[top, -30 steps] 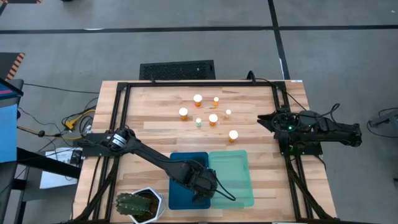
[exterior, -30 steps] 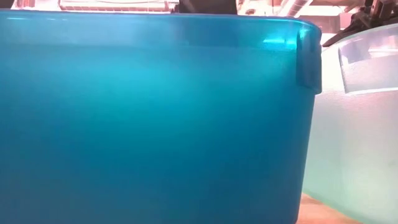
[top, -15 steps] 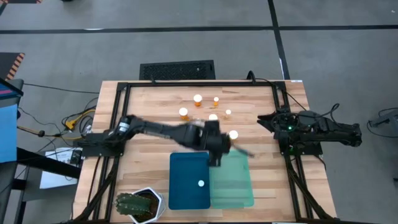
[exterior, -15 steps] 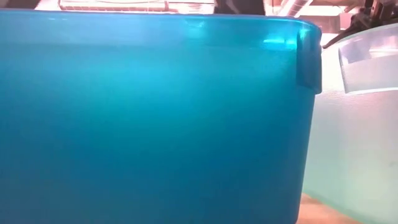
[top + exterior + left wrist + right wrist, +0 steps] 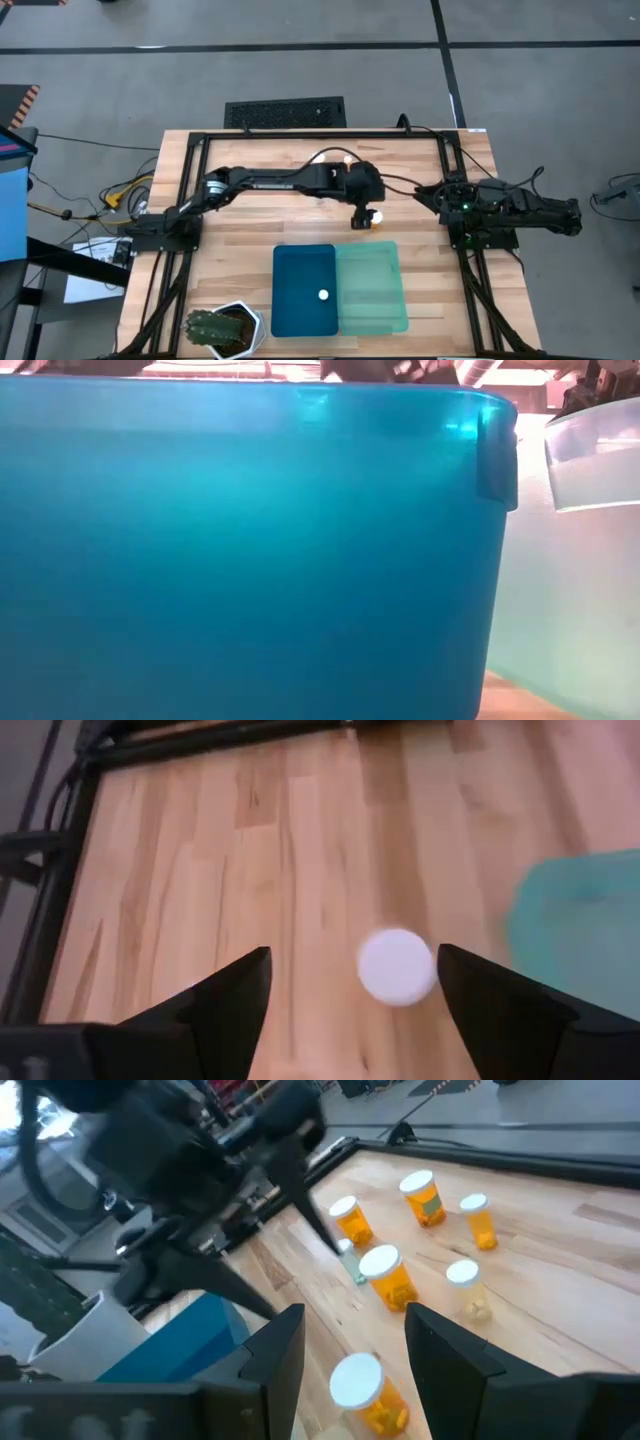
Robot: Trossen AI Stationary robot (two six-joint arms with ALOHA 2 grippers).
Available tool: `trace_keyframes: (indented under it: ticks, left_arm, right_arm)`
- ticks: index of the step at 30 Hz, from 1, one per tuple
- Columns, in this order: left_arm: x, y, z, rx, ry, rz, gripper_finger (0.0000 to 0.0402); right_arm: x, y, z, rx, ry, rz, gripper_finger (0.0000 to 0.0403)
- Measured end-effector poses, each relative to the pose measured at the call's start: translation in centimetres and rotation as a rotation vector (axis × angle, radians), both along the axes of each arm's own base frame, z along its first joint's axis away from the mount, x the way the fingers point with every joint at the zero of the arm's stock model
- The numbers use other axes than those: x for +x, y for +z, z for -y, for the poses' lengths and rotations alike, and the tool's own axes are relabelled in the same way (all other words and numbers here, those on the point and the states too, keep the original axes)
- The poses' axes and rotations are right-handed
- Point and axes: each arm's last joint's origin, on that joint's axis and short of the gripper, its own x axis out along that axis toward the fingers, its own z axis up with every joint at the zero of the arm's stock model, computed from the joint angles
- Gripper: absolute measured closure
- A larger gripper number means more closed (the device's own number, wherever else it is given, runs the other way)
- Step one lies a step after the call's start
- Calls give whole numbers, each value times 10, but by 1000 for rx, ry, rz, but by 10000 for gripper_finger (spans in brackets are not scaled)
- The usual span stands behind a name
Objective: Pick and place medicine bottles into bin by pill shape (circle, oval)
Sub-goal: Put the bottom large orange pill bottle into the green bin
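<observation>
Away from the shallow opaque dark blue plastic tray [image 5: 283, 300] within the last second, and out across the pale wooden counter [image 5: 240, 235] to the far side of both trays. Left behind on the blue floor: a single vial, seen from above only as a round white cap [image 5: 323, 295], so counted as one drop done. Nothing visible yet in the translucent mint-green plastic tray [image 5: 372, 290] beside it.

Now hanging with the left tool [image 5: 358, 217] just above the next small orange translucent vial with a round white cap [image 5: 375, 216], upright on the wood near the mint tray's far edge but not touching it. From the left wrist, the same cap between the two dark fingers [image 5: 240, 995], closer to one than the other, the tool spread wide and gripping nothing. Judged as the approach to a second pick, not yet a grasp; probably calls for a slight sideways correction before lowering.

Looks light and narrow-based, so likely to tip if nudged by one finger first. Impossible to read the pill shape inside from here.

Several more orange vials [image 5: 385, 1275] standing in a loose cluster farther back on the counter, some wider than others. Parked at the counter's right edge, the right tool [image 5: 354, 1320], fingers apart and empty.
</observation>
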Motion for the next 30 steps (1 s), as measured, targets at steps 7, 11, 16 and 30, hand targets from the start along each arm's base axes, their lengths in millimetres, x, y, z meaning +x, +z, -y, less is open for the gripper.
trace_keyframes:
  ticks: [7,11,16,30]
  left_arm:
    - [17,-31,0,-44,-75,10,91]
    - [18,-33,2,-76,-123,15,90]
    - [22,-42,0,-62,-158,20,90]
    - [31,-70,-4,-10,-174,-13,90]
  right_arm:
    - [0,-1,0,-2,-3,-6,214]
    - [0,-1,0,-2,-4,-8,216]
    - [0,0,0,1,-5,-2,217]
    - [0,-1,0,29,-11,3,217]
